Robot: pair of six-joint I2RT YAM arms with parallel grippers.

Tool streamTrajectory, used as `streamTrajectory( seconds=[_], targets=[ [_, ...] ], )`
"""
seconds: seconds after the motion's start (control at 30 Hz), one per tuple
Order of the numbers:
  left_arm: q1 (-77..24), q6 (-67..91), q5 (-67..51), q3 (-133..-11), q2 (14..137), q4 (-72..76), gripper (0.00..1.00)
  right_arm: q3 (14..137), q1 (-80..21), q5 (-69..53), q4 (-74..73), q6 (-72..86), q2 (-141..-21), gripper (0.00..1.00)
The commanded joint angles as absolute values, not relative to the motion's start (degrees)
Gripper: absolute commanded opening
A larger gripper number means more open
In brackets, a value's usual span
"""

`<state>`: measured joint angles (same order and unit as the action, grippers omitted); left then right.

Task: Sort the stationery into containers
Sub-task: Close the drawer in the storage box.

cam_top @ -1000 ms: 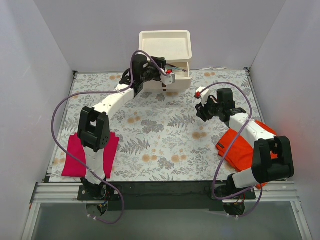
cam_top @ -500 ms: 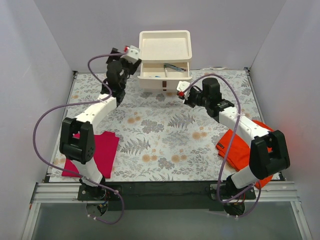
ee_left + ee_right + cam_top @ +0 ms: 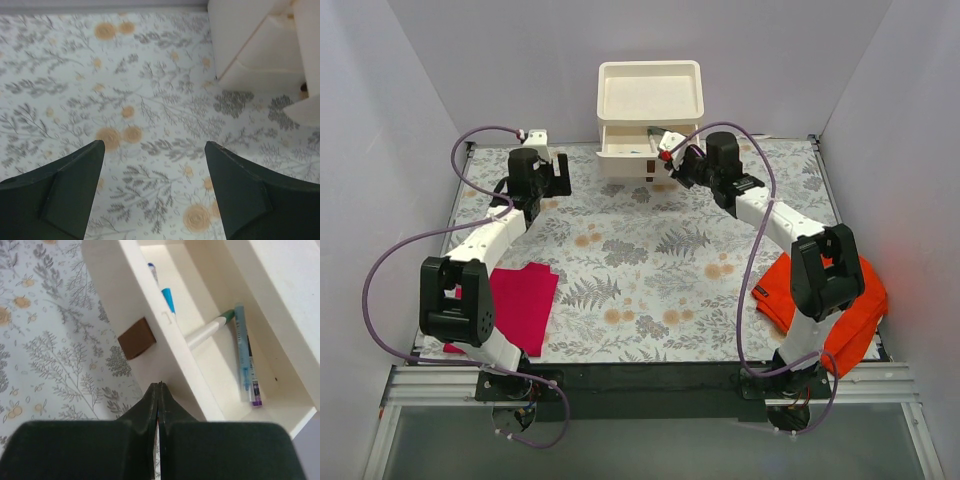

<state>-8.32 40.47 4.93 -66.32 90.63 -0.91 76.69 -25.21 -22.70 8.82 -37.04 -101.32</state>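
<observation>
Right end effector (image 3: 159,390) has its jaws pressed together with nothing between them. Its tip sits against, or just short of, the front wall of the open drawer (image 3: 150,315); I cannot tell which. The brown handle (image 3: 136,338) is just off to its left. The stationery lies ahead of that tip, beyond the front wall and inside the drawer. A blue-tipped pen (image 3: 167,300) rests close along the wall and a white pen (image 3: 207,332) lies slantwise across the floor. A clear blue pen (image 3: 246,355) has its long axis running with the far side, away from the tip. The drawer belongs to the cream drawers (image 3: 650,120), which carry a shallow tray (image 3: 650,68) on top. Left end effector (image 3: 153,146) hangs wide open and empty over bare floral tabletop (image 3: 150,100), with the drawer unit ahead and to its right, well apart. The right arm is the nearer one by far. My guess is that the next move is a straight push on the drawer front, along the line the closed tip already points. Half a second back the right tip was short of the drawers, out over the tabletop, and it has since come in to the front wall. The left arm, which a second ago reached over the open drawer, has swung off to the left. Magenta cloth (image 3: 515,305) and orange cloth (image 3: 820,300) lie near the arm bases.
</observation>
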Motion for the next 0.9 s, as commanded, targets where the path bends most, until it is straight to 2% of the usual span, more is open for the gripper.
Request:
streamTrajectory(
  seconds=[0.0, 0.5, 0.7, 0.87],
  targets=[
    [-8.2, 45.2, 1.6, -64.9, 87.4, -3.8, 0.82, 81.6, -25.4, -19.2, 14.8, -33.0, -103.0, 0.01],
    [-8.2, 45.5, 1.7, -62.0, 86.9, -3.8, 0.82, 101.4, -25.3, -13.0, 17.8, -30.6, -118.8, 0.01],
    [-8.2, 46.0, 1.7, -61.7, 87.5, -3.5, 0.82, 105.0, -25.2, -11.0, 17.9, -29.5, -121.6, 0.01],
    [-8.2, 46.0, 1.3, -63.1, 89.0, -3.7, 0.82, 103.3, -25.3, -12.4, 16.3, -27.7, -120.2, 0.01]
  ],
)
